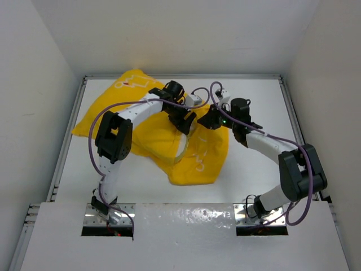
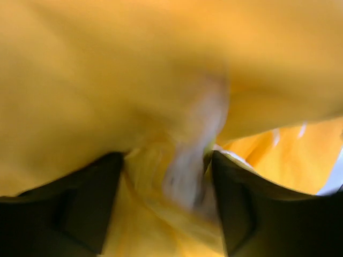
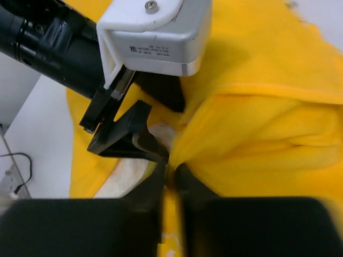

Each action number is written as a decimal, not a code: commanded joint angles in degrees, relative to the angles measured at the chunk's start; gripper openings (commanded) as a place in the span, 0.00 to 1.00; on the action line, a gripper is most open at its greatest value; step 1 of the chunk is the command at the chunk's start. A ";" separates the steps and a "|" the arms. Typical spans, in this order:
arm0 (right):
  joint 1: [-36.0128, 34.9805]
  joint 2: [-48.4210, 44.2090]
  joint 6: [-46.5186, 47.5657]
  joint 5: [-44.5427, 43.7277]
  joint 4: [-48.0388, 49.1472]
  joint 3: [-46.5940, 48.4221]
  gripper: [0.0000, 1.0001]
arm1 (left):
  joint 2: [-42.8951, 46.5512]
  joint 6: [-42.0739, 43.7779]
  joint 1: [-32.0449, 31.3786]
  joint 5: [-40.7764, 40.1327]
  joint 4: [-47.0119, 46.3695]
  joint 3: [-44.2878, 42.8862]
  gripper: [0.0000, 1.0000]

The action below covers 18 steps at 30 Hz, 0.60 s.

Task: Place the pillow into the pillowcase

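From above, the light is bright and even. The white walls (image 1: 169,34) and table (image 1: 265,101) show only faint, soft shadows, and the near panel (image 1: 186,217) carries patchy glare. The left wrist view is smeared throughout, with the pillowcase (image 2: 107,80) a yellow haze and the left gripper (image 2: 167,160) soft-edged. The right wrist view is sharp farther off, but the right gripper (image 3: 170,172), nearest the lens, is blurred and dark.
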State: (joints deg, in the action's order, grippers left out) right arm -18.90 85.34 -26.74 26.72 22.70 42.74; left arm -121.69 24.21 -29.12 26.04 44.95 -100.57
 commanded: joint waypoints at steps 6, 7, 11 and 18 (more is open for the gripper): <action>1.05 0.71 5.21 -18.00 -20.32 10.61 0.99 | 1.71 -1.62 3.20 4.80 1.62 -14.29 1.00; 0.97 0.36 4.43 -19.67 -20.76 10.35 0.99 | 2.41 -1.10 3.20 5.50 4.16 -15.17 1.00; 0.79 0.61 -2.85 -16.89 -18.85 7.98 0.85 | 6.71 4.08 3.11 6.57 10.15 -17.63 1.00; 0.44 5.80 -15.18 -12.51 -3.64 1.99 0.59 | 7.87 9.45 1.00 1.90 18.23 -8.95 0.45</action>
State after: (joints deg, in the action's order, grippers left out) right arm -17.89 89.08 -35.86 12.03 9.78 45.28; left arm -114.63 30.87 -26.79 29.08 57.10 -113.32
